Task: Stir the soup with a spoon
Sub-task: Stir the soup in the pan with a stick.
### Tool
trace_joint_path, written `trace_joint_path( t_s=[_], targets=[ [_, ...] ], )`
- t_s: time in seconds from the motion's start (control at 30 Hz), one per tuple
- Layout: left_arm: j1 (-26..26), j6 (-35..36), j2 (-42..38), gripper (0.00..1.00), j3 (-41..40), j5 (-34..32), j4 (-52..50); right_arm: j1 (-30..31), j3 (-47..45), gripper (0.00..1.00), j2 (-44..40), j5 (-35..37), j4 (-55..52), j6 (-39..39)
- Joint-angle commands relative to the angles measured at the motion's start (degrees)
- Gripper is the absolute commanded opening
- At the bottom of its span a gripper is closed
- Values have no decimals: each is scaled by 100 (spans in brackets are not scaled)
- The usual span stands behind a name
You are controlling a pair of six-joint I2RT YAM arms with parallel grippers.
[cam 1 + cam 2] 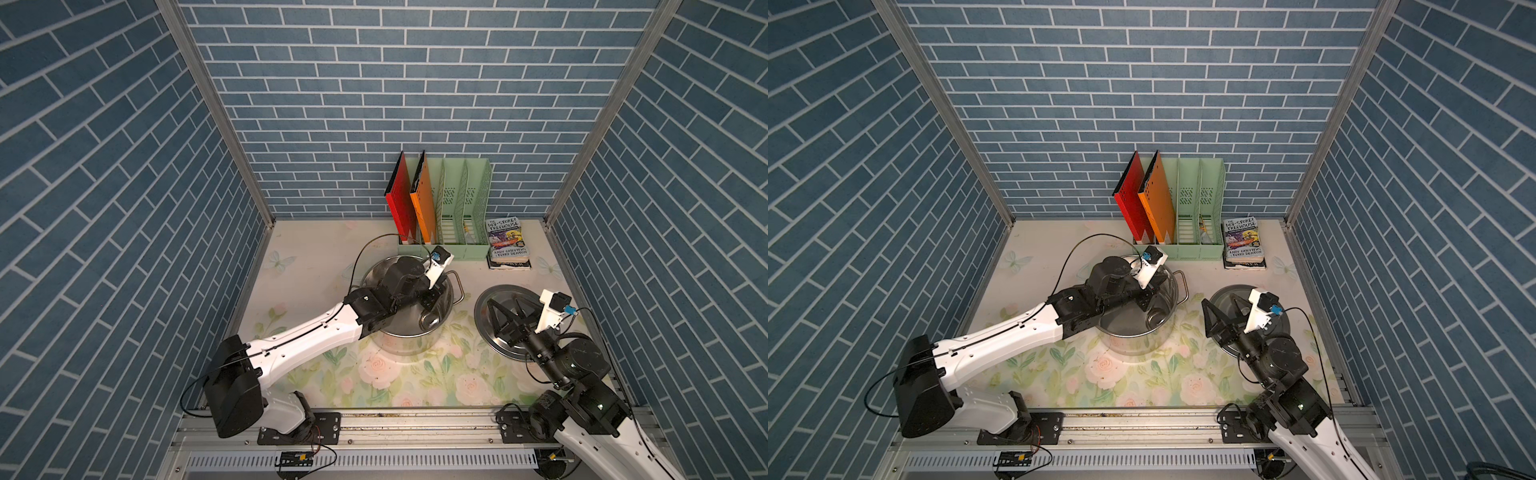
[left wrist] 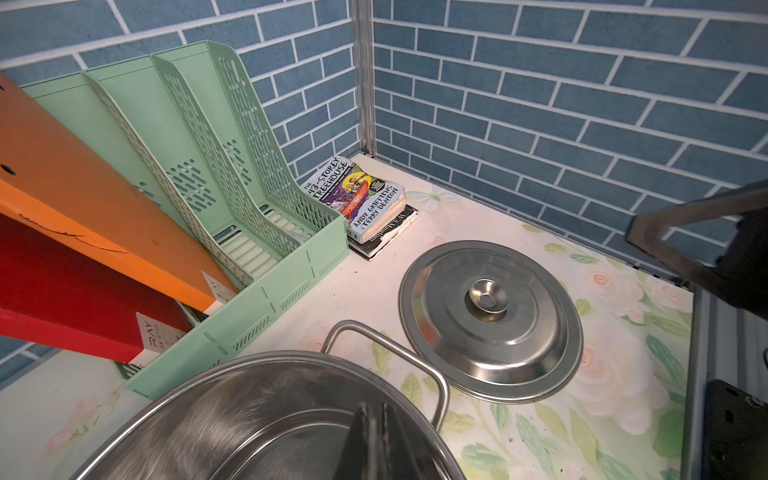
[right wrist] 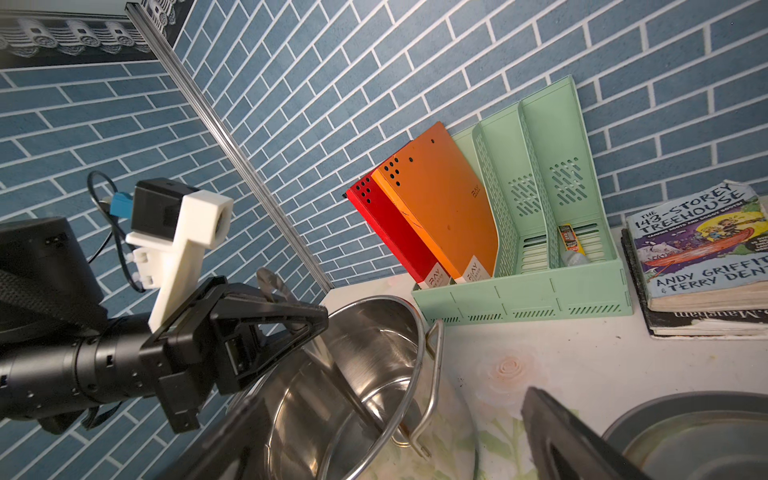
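Found spoon (image 1: 430, 320) clamped in closed left gripper (image 3: 322, 319) inside the uncovered pot (image 1: 403, 347), right gripper (image 1: 503, 301) spread empty over the lid (image 1: 482, 328); judged stirring begun, completion outstanding.

On the table (image 1: 316, 257) the stockpot (image 1: 409, 347) stands left of the lid (image 2: 519, 345); the spoon (image 3: 353, 395) leans inside the stockpot; behind, the file rack (image 1: 469, 250) holds two folders (image 1: 424, 203) at its left; stacked books (image 1: 509, 243) lie right of it.
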Motion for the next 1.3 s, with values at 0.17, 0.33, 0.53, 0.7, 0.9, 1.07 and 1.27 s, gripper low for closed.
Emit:
trace_joint_path(
  t_s=[0.17, 0.33, 0.53, 0.7, 0.9, 1.07, 1.27],
  targets=[
    [-251, -130, -984, 0, -770, -502, -419, 11, 39, 99, -79, -59, 247, -83],
    [-243, -422, -1650, 0, -1197, -1045, -795, 15, 11, 98, -9, -110, 383, -36],
    [158, -697, -1749, 0, -1353, -1677, -1191, 14, -22, 98, 78, -164, 505, -26],
    [807, -716, -1356, 0, -1216, -1761, -727, 11, -8, 98, 50, -179, 505, -17],
    [1104, -430, -439, 0, -518, -1832, -161, 15, 84, 98, -36, -166, 339, -18],
    [1106, -259, 275, 0, 158, -1364, 237, 15, 95, 98, -187, -86, 213, -9],
    [963, -136, 850, 0, 635, -719, 761, 14, 177, 98, -240, -55, 111, -24]
  ],
)
